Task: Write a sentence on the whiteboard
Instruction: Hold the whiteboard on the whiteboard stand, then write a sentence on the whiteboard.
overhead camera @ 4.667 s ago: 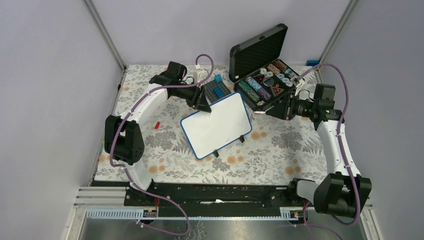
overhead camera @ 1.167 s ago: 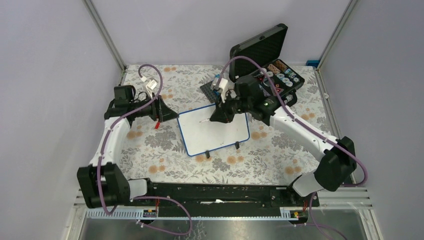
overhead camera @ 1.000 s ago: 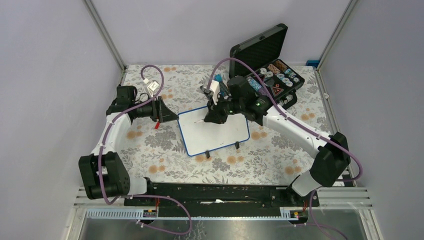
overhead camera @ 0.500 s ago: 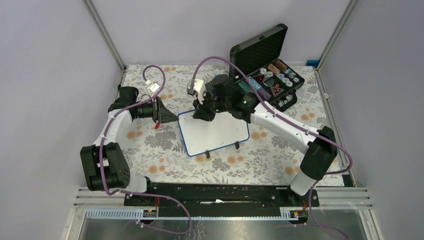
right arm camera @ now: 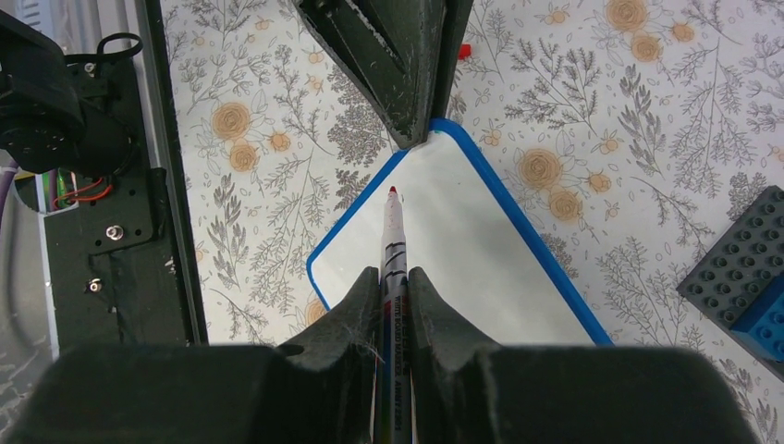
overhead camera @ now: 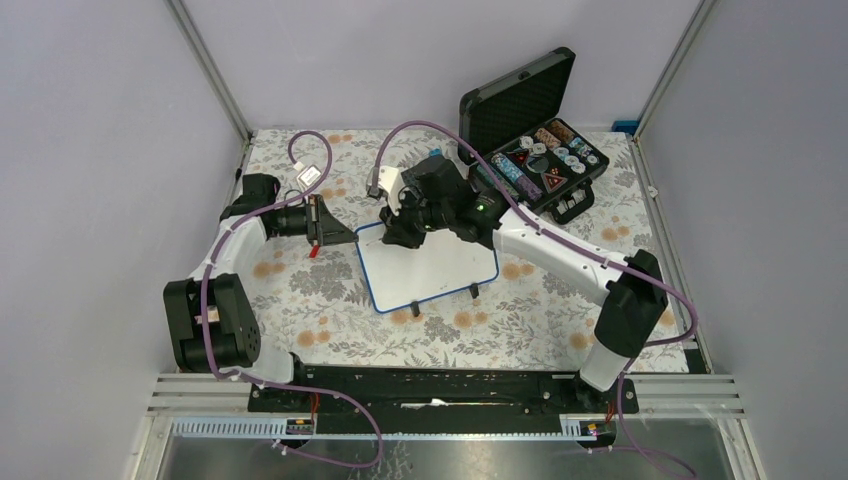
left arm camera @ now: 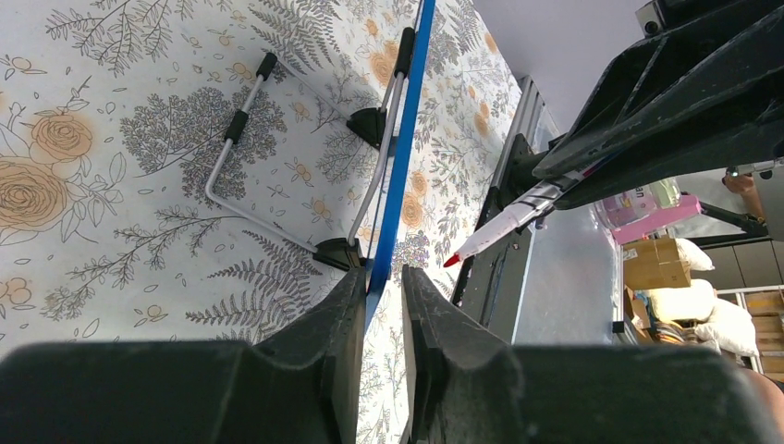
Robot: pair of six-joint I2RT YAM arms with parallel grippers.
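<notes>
We brace the whiteboard (overhead camera: 430, 265) and hold a marker (right arm camera: 393, 240) over it.
Our left fingers (left arm camera: 349, 298) pinch the board's blue frame at its left corner as it stands on the floral tabletop (overhead camera: 320, 290). Our right fingers (right arm camera: 365, 301) clamp the red-tipped marker, its tip by that same corner.

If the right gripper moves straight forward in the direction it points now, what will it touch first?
Probably the whiteboard: the marker held in the right gripper points at its surface, near the corner that the left gripper clamps. Depth is unclear.
</notes>
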